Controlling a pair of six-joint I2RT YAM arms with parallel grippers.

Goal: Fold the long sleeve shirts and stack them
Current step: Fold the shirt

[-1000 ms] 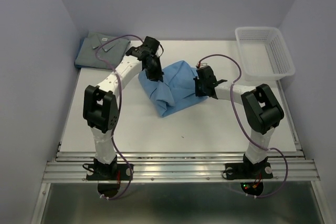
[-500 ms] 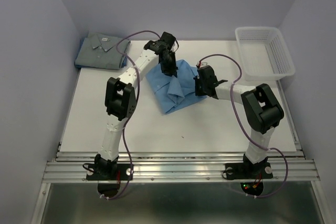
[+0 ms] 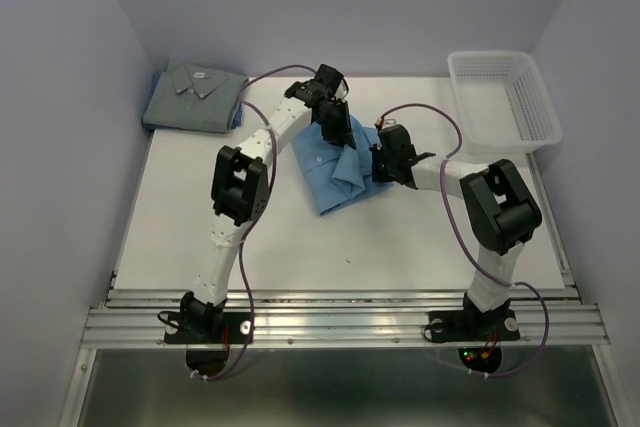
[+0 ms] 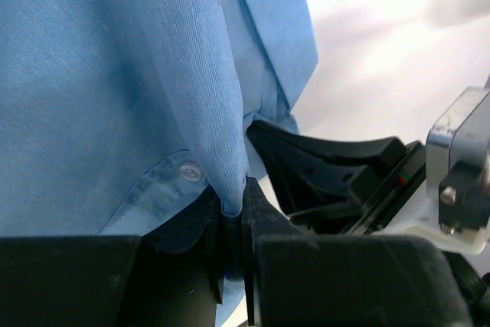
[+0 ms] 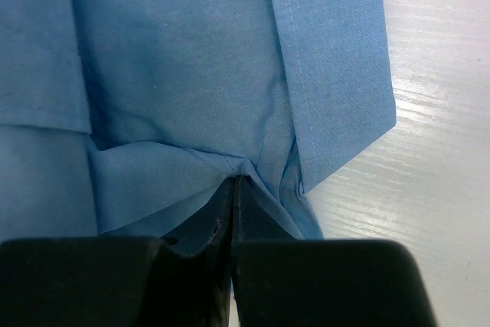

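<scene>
The light sky-blue shirt (image 3: pixel 335 169) lies folded in the middle of the table. My left gripper (image 3: pixel 337 129) is shut on a fold of its cloth (image 4: pixel 222 181) at the far edge, next to a button (image 4: pixel 190 171). My right gripper (image 3: pixel 380 164) is shut on the shirt's right edge (image 5: pixel 230 166), close beside the left one. The grey-blue shirt (image 3: pixel 193 97) with its white neck label lies folded at the far left corner, apart from both grippers.
A white plastic mesh basket (image 3: pixel 503 97) stands at the far right corner. The right arm's body (image 4: pixel 367 181) shows close in the left wrist view. The table's front edge rail (image 3: pixel 340 322) runs along the near side.
My left gripper has carried the shirt's left part over to the right, onto the rest of the shirt. The shirt now lies narrower. The right gripper has stayed put.
</scene>
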